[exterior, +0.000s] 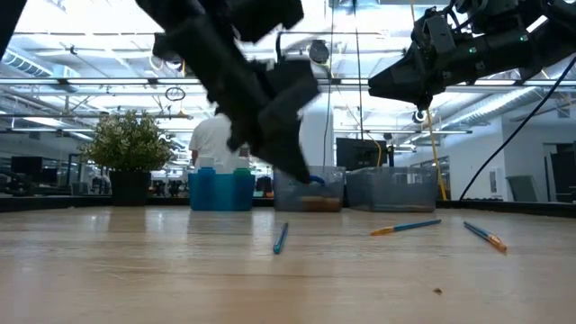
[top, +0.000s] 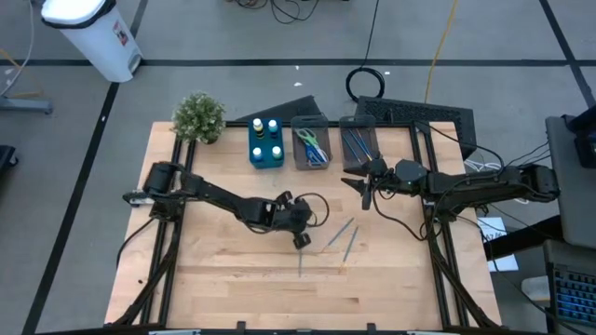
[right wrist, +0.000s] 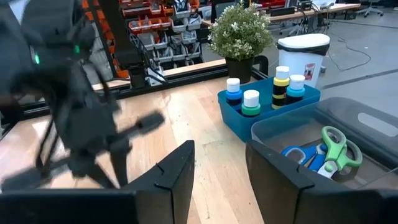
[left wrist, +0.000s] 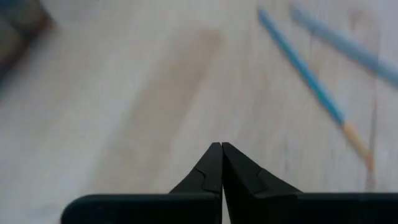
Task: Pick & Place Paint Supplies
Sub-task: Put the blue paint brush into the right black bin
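Three thin blue-grey brushes lie flat on the wood: one (top: 300,263) nearest the near edge and two (top: 341,232) (top: 353,239) side by side right of it. My left gripper (top: 303,239) is shut, hovering just left of the pair and above the table (exterior: 301,175); its wrist view shows its shut gripper (left wrist: 222,149) with a brush (left wrist: 305,71) ahead. My right gripper (top: 365,193) is open and raised in front of the grey bins (right wrist: 217,168). Capped bottles (top: 265,140) stand in the blue bin, and scissors (right wrist: 326,152) lie in a grey bin.
The potted plant (top: 198,116) stands at the far left corner. The blue bin (top: 251,154), the scissors bin (top: 310,160) and a grey bin with brushes (top: 358,141) line the far edge. Bare wood lies toward the near edge. A person (exterior: 216,139) stands beyond the table.
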Controlling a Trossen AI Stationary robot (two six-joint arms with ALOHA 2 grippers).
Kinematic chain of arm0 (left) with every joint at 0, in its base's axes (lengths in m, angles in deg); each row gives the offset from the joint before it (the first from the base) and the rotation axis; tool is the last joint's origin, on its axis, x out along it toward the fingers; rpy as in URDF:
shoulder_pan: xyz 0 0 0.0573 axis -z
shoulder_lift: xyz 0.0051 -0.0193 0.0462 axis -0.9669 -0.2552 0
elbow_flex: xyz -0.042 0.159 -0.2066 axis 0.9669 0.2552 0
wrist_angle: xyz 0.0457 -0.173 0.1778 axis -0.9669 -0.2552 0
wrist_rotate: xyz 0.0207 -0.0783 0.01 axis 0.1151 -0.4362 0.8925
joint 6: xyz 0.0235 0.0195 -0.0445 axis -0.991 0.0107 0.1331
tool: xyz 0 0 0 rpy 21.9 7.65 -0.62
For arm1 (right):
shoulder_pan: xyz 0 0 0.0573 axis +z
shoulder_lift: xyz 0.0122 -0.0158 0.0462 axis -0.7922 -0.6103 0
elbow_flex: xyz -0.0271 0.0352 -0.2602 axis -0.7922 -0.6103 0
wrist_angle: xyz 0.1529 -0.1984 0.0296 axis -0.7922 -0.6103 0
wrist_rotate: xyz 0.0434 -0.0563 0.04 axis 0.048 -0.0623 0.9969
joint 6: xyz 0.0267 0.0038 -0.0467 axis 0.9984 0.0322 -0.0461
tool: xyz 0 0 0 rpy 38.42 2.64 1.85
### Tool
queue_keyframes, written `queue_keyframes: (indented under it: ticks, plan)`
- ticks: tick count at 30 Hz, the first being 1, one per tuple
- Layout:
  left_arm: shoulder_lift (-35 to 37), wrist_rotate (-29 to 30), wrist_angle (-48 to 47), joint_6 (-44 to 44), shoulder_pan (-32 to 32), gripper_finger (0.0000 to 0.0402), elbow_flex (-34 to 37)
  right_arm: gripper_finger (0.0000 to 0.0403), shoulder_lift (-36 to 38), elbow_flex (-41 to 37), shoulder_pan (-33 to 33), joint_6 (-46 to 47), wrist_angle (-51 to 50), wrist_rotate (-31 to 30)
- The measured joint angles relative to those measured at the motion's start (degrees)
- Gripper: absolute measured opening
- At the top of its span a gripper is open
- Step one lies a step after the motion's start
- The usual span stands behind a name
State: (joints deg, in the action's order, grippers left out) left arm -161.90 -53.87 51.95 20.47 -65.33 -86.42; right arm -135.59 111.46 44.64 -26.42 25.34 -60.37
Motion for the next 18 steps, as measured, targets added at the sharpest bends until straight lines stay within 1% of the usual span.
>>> queue_keyframes:
  ticks: [3, 5, 8, 11, 14, 16, 18]
  plan:
    - [3.2, 2.6, -1.8, -0.4, -0.1, 0.0002, -0.1, 0.0134, 0.0, 0.0, 0.0, 0.0, -0.2, 0.0]
    - [4.6, 2.9, -2.6, -0.7, -0.1, 0.0001, -0.1, 0.0134, 0.0, 0.0, 0.0, 0.0, -0.3, 0.0]
    - [6.4, -2.7, -4.0, 1.5, 0.0, 0.0009, -0.1, 0.0134, 0.0, 0.0, 0.0, 0.0, -0.3, 0.0]
    - [5.8, -7.6, -4.6, 7.0, 0.3, 0.0035, -0.2, 0.0134, 0.0, 0.0, 0.0, 0.0, -0.2, 0.0]
    - [4.0, -8.4, -4.6, 8.3, 1.2, 0.0069, -0.1, 0.0134, 0.0, 0.0, 0.0, 0.0, -0.2, 0.0]
    - [2.2, -8.6, -4.0, 6.4, 1.7, 0.0092, -0.1, 0.0134, 0.0, 0.0, 0.0, 0.0, 0.1, 0.0]
    - [0.2, -8.7, -2.8, 1.0, 2.5, 0.0112, -0.1, 0.0134, 0.0, 0.0, 0.0, 0.0, 0.1, 0.1]
